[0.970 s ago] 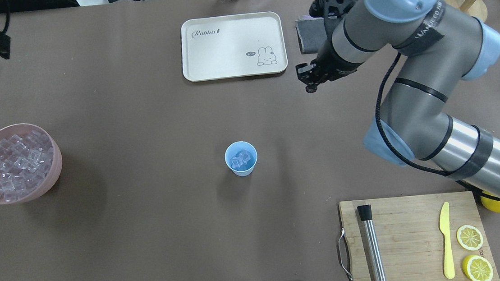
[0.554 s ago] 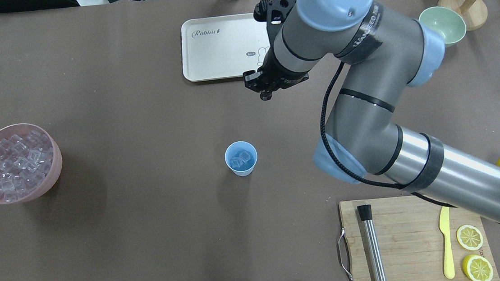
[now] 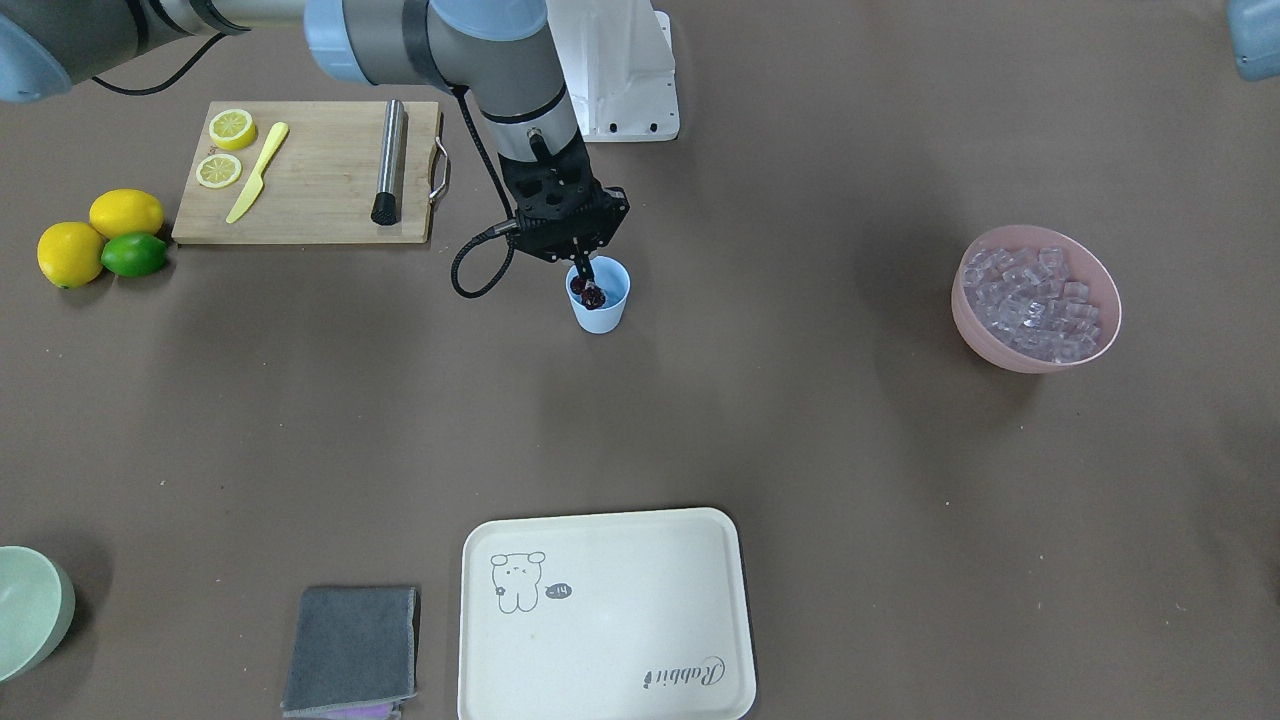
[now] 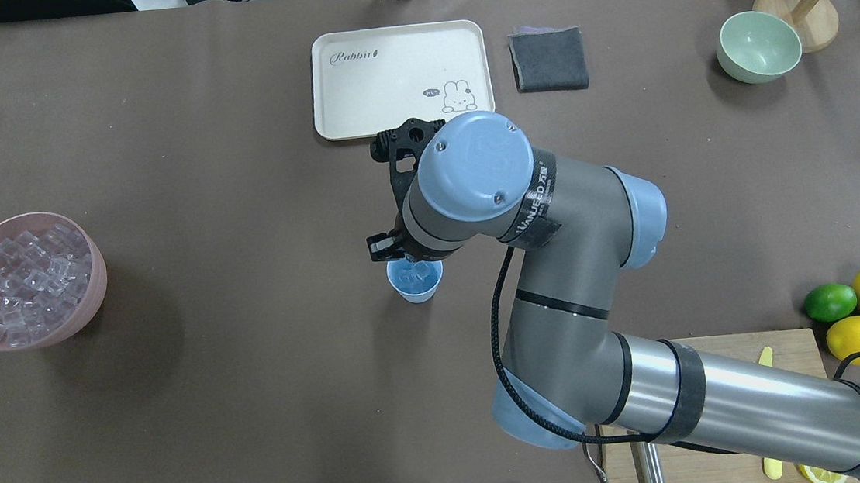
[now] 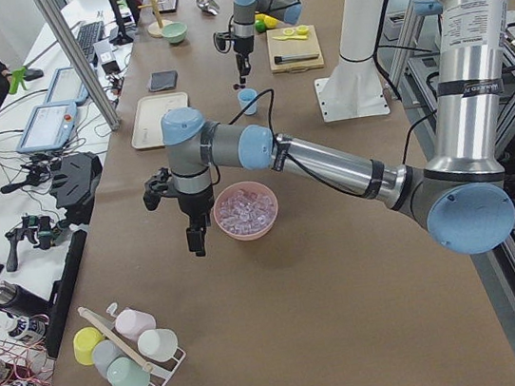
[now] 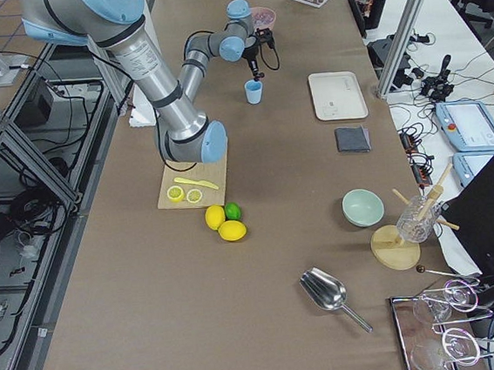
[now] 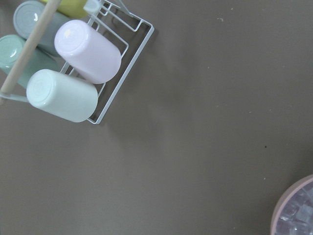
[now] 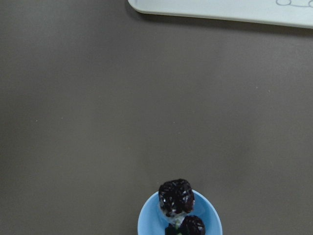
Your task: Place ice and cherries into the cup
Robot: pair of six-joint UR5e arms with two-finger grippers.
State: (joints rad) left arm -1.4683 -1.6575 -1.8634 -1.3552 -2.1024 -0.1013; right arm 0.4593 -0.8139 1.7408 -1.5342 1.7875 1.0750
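On the table [image 4: 258,412] stand the pink bowl [image 4: 97,292], heaped with spare ice [image 4: 25,281], and the cup [image 3: 600,314], in which a few cubes lie, so the ice step is judged done. The cherries [image 3: 592,293] are pinched by the right jaws just over the cup's mouth, and only release remains. Overhead, the cup's cubes are shown but the cherries are hidden by the arm; the front view reveals them. The left jaws' state cannot be told.
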